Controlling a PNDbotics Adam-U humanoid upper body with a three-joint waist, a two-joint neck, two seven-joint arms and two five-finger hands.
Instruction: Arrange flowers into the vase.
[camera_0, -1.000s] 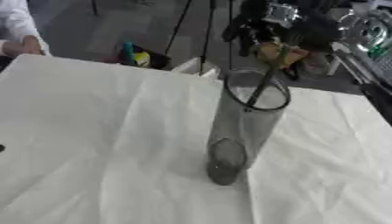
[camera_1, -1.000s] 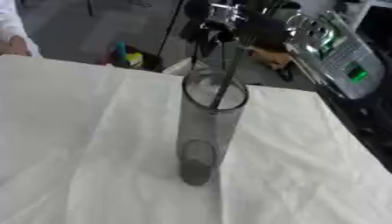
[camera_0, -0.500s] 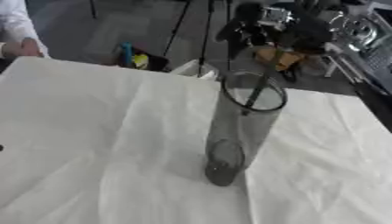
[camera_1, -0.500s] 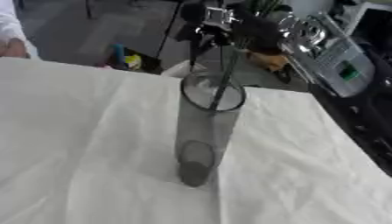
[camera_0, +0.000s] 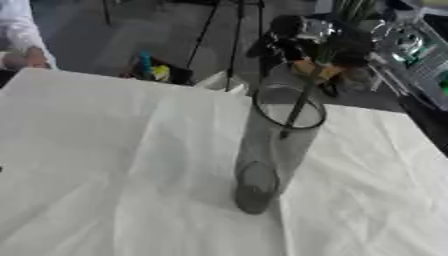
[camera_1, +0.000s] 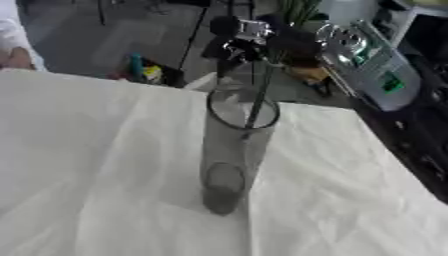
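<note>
White cloth is covering the bench (camera_0: 105, 150); the vase (camera_0: 273, 150) is standing at centre. At 1 o'clock, the right hand (camera_1: 289, 45) is gripping a stem (camera_0: 296, 111), fingers closed, its lower end entering the vase. Release is outstanding; left hand is not showing.

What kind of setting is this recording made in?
Probably a robotics lab or demo space: a table under a white cloth bears only a clear vase, with tripod legs and equipment on the floor behind.
</note>
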